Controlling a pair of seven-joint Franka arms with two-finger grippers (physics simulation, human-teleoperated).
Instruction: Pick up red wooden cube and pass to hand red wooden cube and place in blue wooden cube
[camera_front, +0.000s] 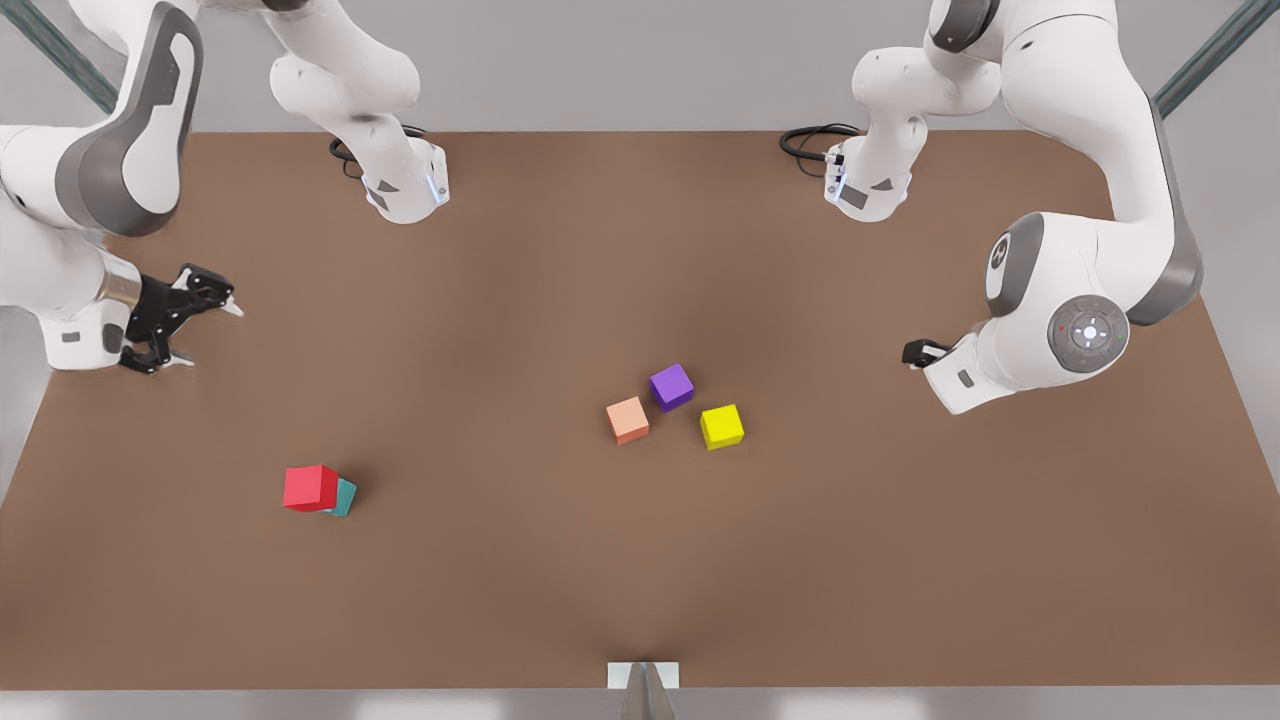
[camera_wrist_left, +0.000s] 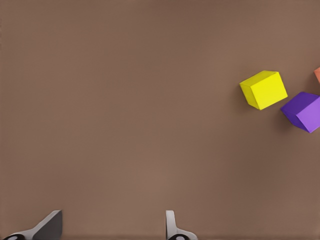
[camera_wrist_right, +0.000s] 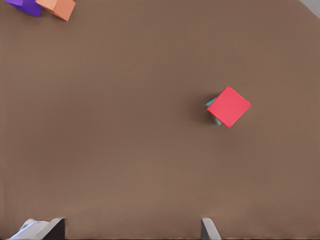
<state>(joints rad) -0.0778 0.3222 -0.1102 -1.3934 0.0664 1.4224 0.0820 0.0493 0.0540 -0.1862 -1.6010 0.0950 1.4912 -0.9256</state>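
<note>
Front view, as we log it: a brown worktop (camera_front: 560, 270) carries five small cubes, with two white arms over it.

1. Red wooden cube (camera_front: 310, 487): it lies toward the worktop's edge at the front view's left, nearer the near edge than the far one. It sits on top of the blue wooden cube (camera_front: 346, 498), turned a little askew, so that only a teal sliver shows past it. In the right wrist view we see the same stack from above, red wooden cube (camera_wrist_right: 229, 106) covering nearly all of the blue wooden cube (camera_wrist_right: 210, 103). No claw touches either.

2. Salmon-orange cube (camera_front: 628, 420), purple cube (camera_front: 671, 386) and yellow cube (camera_front: 722, 427): a loose cluster near the worktop's middle, close together, none stacked.

3. Right claw (camera_front: 185, 325): black, two-fingered, with a silver wrist ring. It hangs above the worktop's edge at the front view's left, well apart from the stack. Its fingers are spread and hold nothing; the right wrist view shows the claw (camera_wrist_right: 130, 227) with bare worktop between the tips.

4. Left claw (camera_front: 925, 352): black, two-fingered, over the worktop toward the edge at the front view's right, well apart from the cluster. In the left wrist view the claw (camera_wrist_left: 112, 225) is spread and empty, with the yellow cube (camera_wrist_left: 263, 89) and purple cube (camera_wrist_left: 304, 111) beyond it.
</note>
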